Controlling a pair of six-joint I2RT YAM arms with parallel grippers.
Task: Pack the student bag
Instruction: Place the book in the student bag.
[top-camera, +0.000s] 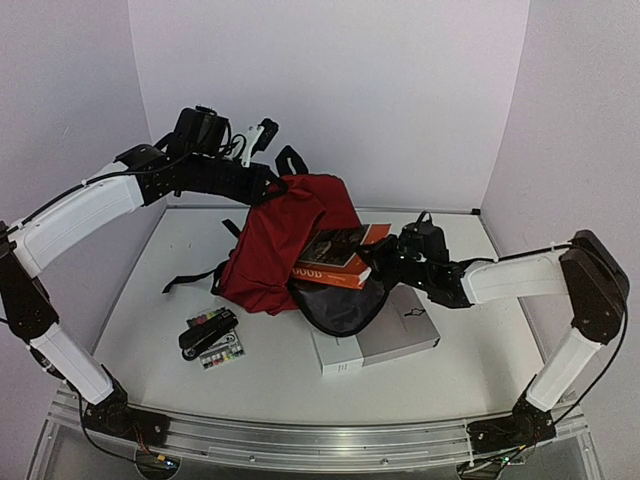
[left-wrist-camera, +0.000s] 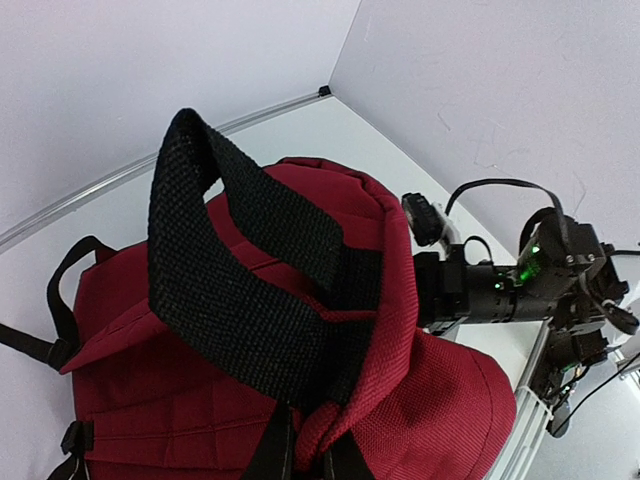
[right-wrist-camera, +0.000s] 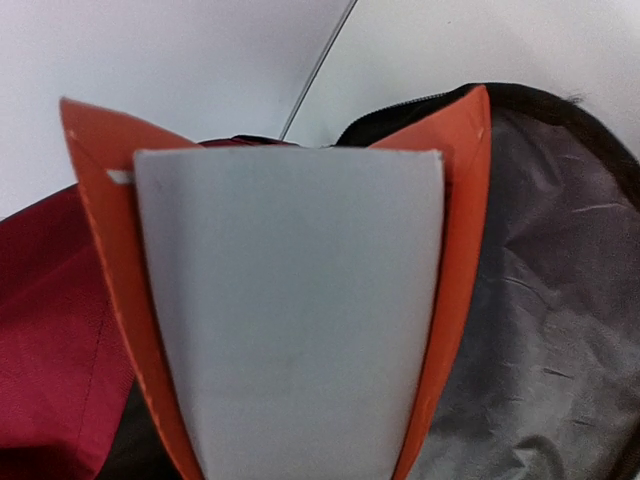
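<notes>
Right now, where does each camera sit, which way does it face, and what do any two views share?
Top: above and behind, looking down on the table; left arm, right arm show.
Left wrist: above the bag, looking down on its strap; own fingertips and right arm show.
Right wrist: facing along the book into the open bag; no fingers visible.
All three share the bag.

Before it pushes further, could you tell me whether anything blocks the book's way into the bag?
Nothing visible does: the orange book, held in the right pincer, points into the open mouth of the bag, with only grey lining beside it.
</notes>
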